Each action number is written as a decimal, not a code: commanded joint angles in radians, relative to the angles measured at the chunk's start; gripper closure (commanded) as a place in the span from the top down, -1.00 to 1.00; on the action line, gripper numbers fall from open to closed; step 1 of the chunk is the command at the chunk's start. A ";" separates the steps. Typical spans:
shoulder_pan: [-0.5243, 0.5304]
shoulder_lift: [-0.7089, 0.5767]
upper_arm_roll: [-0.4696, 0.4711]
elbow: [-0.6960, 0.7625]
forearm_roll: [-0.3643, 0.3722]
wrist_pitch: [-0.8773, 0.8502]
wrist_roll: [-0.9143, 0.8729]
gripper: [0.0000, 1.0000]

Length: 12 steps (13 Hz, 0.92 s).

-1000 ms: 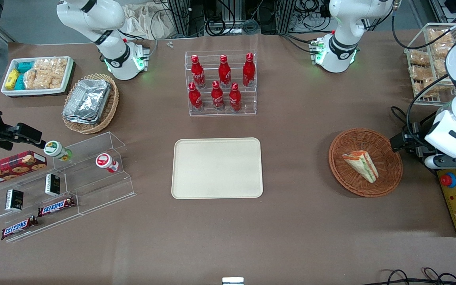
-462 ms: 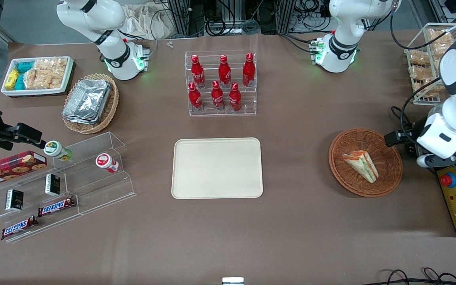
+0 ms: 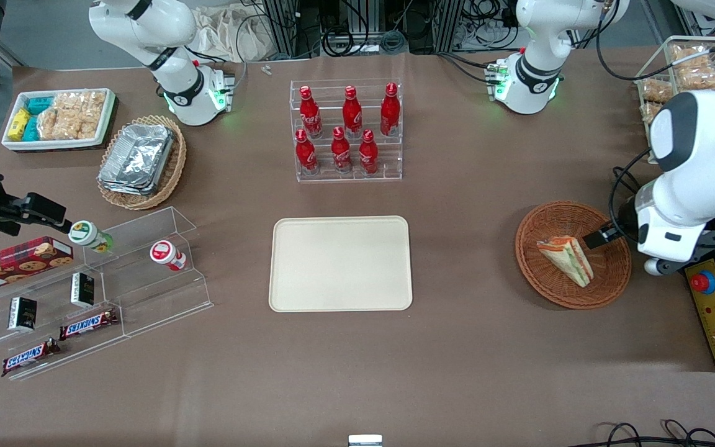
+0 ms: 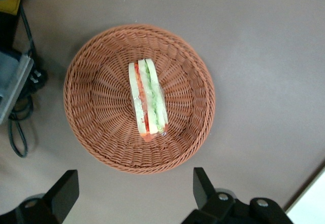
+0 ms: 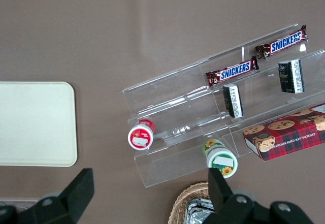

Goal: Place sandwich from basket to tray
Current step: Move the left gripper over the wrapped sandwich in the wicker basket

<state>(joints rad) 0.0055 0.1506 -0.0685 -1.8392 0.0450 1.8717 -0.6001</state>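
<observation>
The jaws of the left gripper (image 4: 132,196) stand spread wide and hold nothing, poised above the round wicker basket (image 4: 96,102), apparently to straddle what lies below. The wrapped sandwich (image 4: 147,99) rests on its side in the basket's middle, filling stripes up, so a grasp across the bread faces looks feasible once the arm descends. The cream tray (image 3: 340,263) waits on the brown tabletop (image 3: 457,347), well apart toward the parked arm's end, bare for the drop.
</observation>
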 commanded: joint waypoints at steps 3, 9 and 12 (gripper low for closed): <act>-0.009 0.007 0.013 -0.171 -0.014 0.166 -0.095 1.00; 0.005 0.107 0.022 -0.241 -0.013 0.366 -0.147 1.00; 0.007 0.154 0.024 -0.261 -0.010 0.450 -0.147 1.00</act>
<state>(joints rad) 0.0112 0.2930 -0.0467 -2.0694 0.0395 2.2577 -0.7273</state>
